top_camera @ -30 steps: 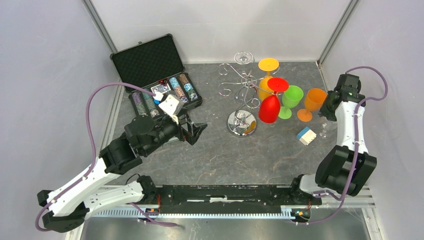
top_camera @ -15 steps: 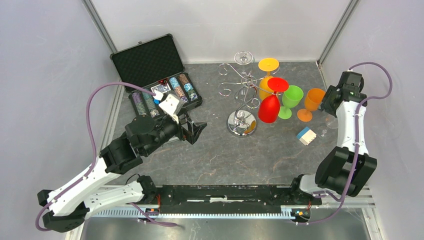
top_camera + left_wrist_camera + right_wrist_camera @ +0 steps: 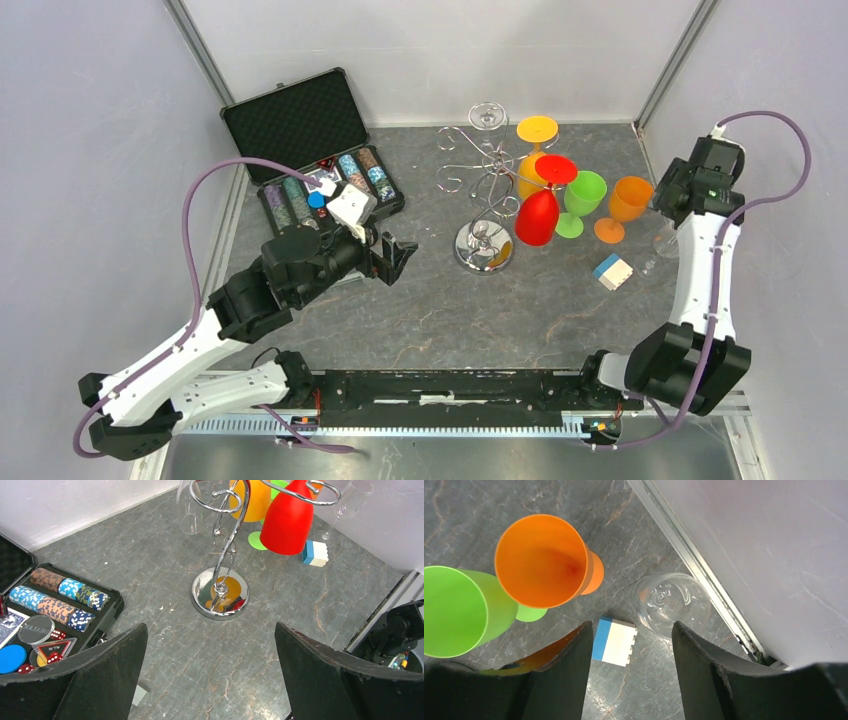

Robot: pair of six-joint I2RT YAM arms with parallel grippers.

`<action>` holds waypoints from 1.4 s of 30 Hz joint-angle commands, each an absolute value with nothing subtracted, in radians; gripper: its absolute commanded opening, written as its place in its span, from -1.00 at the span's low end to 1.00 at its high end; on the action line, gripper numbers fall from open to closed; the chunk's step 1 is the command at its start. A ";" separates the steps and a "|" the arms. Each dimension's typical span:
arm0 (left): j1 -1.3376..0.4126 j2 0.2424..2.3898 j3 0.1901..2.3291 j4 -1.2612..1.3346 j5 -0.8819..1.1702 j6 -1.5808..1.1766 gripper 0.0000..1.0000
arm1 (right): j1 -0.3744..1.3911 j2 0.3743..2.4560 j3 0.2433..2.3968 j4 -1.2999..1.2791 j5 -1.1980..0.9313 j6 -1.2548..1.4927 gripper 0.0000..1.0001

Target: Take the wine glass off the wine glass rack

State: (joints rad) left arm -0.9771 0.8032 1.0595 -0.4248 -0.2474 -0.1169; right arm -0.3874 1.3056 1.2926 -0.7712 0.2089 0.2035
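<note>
From above, I'm seeing the wine glass rack [image 3: 485,246] standing upright mid-table. The clear wine glass [image 3: 664,240] is standing off it by the right wall, stem vertical, rim up. The left wrist camera is showing the left gripper [image 3: 210,626] gaping wide and empty, facing the rack, while the right wrist camera is looking straight down into the glass's bowl, with the right gripper [image 3: 631,630] hanging open above it, gripping nothing.

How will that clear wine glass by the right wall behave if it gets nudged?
The clear wine glass looks thin and see-through, so probably fragile and slippery. It stands upright on a slim stem, so a push high up would likely tip it. Lying down, its round bowl would probably roll.
</note>
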 commanded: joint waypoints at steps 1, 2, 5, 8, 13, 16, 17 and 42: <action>-0.976 0.796 1.097 -0.390 -0.279 -0.097 1.00 | -0.390 1.252 1.338 -0.746 0.231 0.185 0.29; -0.976 0.796 1.099 -0.390 -0.280 -0.098 1.00 | -0.390 1.246 1.335 -0.744 0.236 0.179 0.29; -0.977 0.803 1.121 -0.393 -0.281 -0.100 1.00 | -0.391 1.224 1.335 -0.742 0.227 0.175 0.28; -0.975 0.815 1.152 -0.400 -0.280 -0.097 1.00 | -0.390 1.182 1.348 -0.723 0.130 0.175 0.29; -0.976 0.844 1.204 -0.388 -0.204 -0.128 1.00 | -0.390 1.080 1.303 -0.603 -0.255 0.220 0.16; -0.972 0.873 1.225 -0.360 -0.189 -0.153 1.00 | -0.383 1.010 1.197 -0.451 -0.526 0.350 0.15; -0.968 0.887 1.232 -0.358 -0.194 -0.162 1.00 | -0.379 0.992 1.172 -0.401 -0.581 0.396 0.15; -0.950 0.967 1.228 -0.250 -0.143 -0.202 1.00 | -0.170 0.946 0.914 0.087 -0.718 0.933 -0.14</action>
